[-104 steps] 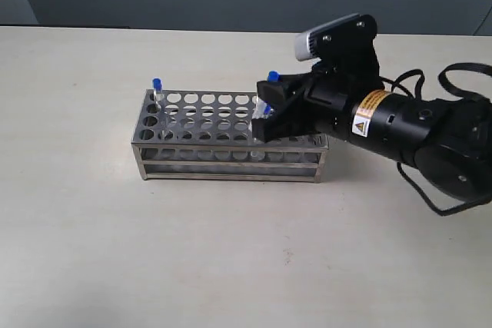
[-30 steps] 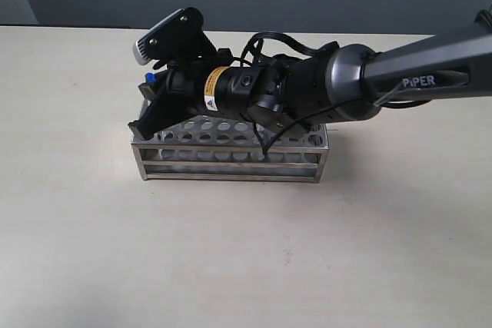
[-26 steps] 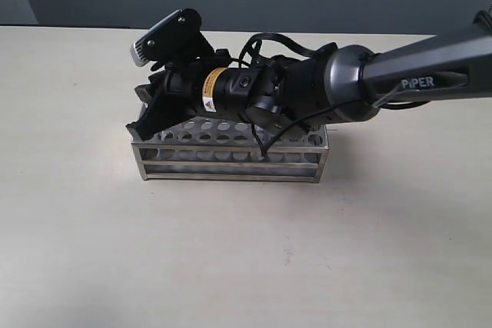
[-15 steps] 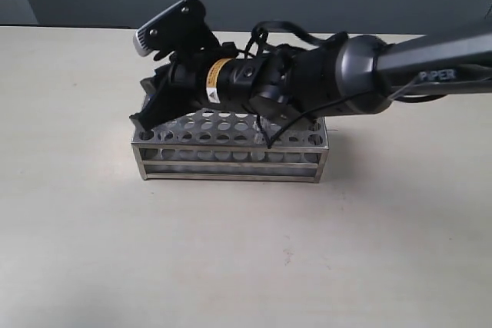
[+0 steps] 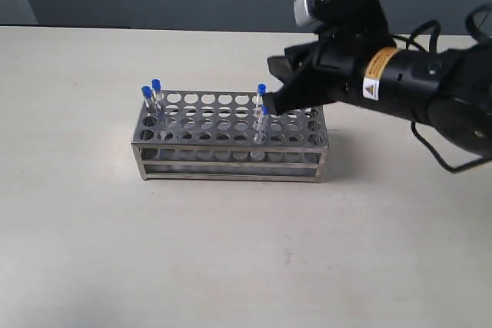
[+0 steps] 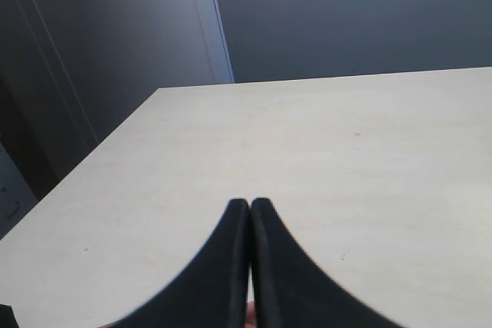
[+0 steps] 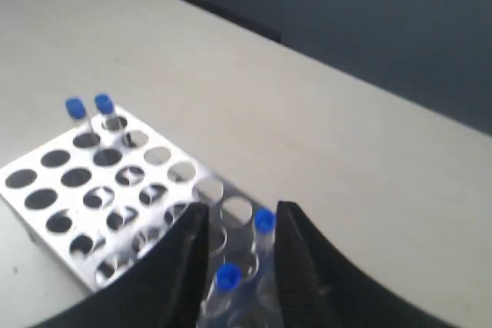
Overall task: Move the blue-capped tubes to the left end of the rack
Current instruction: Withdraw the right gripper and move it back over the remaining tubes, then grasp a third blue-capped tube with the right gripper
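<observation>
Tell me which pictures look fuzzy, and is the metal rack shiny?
Right wrist view: the right pincer and the two blue-capped tubes near it are fuzzy; the far end of the rack is sharper. Left wrist view: the left pincer has soft edges. Exterior view: sharp, with the rack gleaming.

My right arm's black pincer point(image 7: 244, 211), fingers spread, frames two clear, blue-capped tubes point(image 7: 264, 222) standing in the shiny steel rack of round holes point(image 7: 127, 160). Two more blue-capped tubes point(image 7: 104, 105) stand side by side at the corner farthest from the pincer, above the pale beige tabletop point(image 7: 346, 144).
</observation>
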{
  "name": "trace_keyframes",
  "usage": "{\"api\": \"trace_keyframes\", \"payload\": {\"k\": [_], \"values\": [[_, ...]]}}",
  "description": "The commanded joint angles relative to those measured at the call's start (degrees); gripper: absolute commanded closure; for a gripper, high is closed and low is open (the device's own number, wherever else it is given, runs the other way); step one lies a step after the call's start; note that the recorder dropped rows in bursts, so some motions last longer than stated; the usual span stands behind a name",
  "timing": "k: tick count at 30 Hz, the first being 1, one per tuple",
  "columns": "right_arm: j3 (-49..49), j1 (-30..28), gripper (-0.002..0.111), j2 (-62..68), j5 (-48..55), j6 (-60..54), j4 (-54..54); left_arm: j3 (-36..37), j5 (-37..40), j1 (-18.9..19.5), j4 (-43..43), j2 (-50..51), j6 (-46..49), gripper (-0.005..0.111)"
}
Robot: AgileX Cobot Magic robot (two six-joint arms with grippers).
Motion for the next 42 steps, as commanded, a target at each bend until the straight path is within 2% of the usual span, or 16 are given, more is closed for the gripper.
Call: {"api": "trace_keyframes", "payload": {"k": [1, 2, 6, 13, 29, 38, 42], "values": [[2.8, -0.3, 0.055, 2.8, -1.4, -0.1, 0.3, -0.2, -0.1, -0.1, 0.1, -0.3, 0.0, 0.106], [2.8, -0.3, 0.051, 4.2, -3.1, -0.1, 0.3, -0.2, -0.1, -0.1, 0.1, -0.3, 0.0, 0.106], [2.6, -0.3, 0.058, 9.0, -9.6, -0.2, 1.4, -0.2, -0.1, -0.1, 0.1, -0.3, 0.0, 0.106], [2.6, -0.3, 0.058, 15.5, -17.6, -7.7, 10.1, -0.2, -0.1, -0.1, 0.1, -0.3, 0.0, 0.106], [2.4, -0.3, 0.058, 20.0, -21.0, -12.7, 14.9, -0.2, -0.1, -0.1, 0.1, -0.3, 0.0, 0.106], [2.2, -0.3, 0.058, 21.5, -26.7, -12.7, 14.9, -0.2, -0.1, -0.1, 0.1, -0.3, 0.0, 0.106], [0.4, -0.3, 0.058, 23.1, -24.7, -12.7, 14.9, -0.2, -0.1, -0.1, 0.1, -0.3, 0.0, 0.106]]}}
